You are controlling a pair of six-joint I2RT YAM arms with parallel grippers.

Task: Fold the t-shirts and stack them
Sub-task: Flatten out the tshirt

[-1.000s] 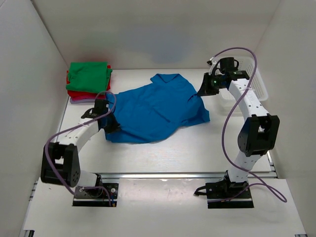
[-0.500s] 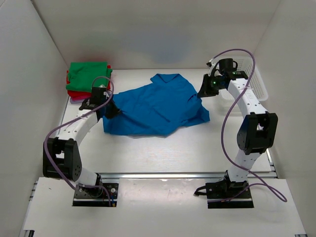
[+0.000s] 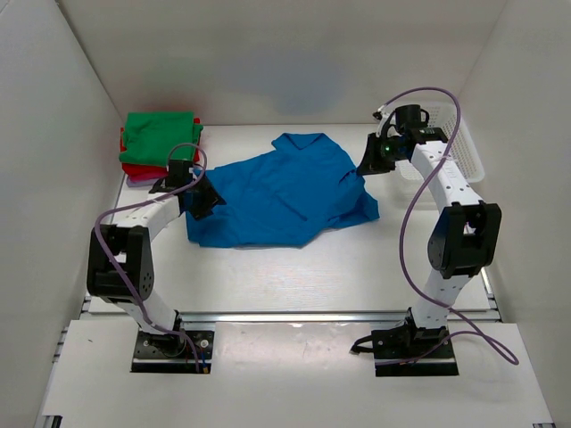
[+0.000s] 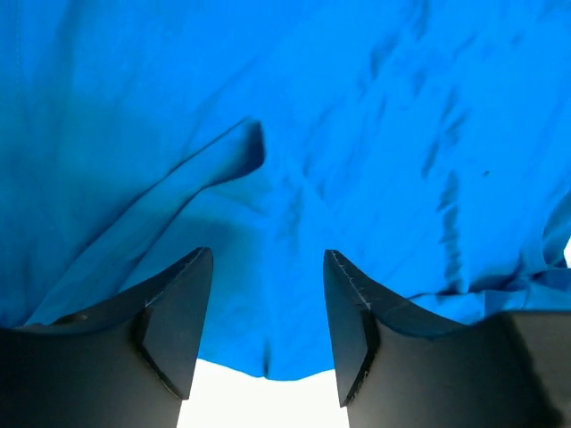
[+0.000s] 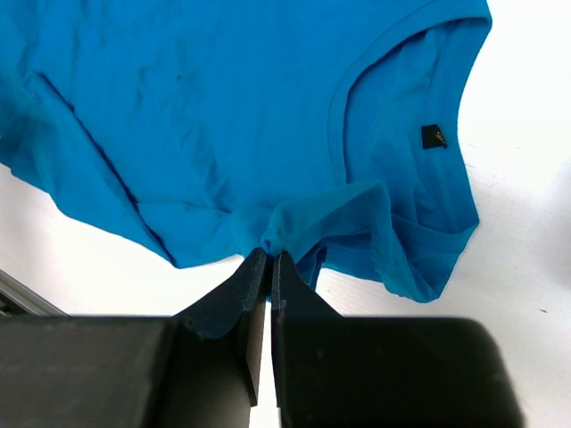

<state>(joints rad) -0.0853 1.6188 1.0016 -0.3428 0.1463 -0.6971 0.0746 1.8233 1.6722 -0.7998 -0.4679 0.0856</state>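
A bright blue t-shirt lies spread and rumpled in the middle of the table. My left gripper stands open at its left hem; in the left wrist view the fingers straddle the blue cloth without pinching it. My right gripper is shut on a bunched bit of the shirt's edge near the collar, seen in the right wrist view with the blue cloth beyond it. Folded t-shirts are stacked at the back left: green on top, red below, pale pink-lavender at the bottom.
A white mesh basket stands at the back right, behind the right arm. White walls close in the table on the left, back and right. The folded stack sits just behind the left gripper.
My left gripper carried the shirt's near-left hem back toward the stack, then opened and let it go. The right gripper has kept its grip and place.
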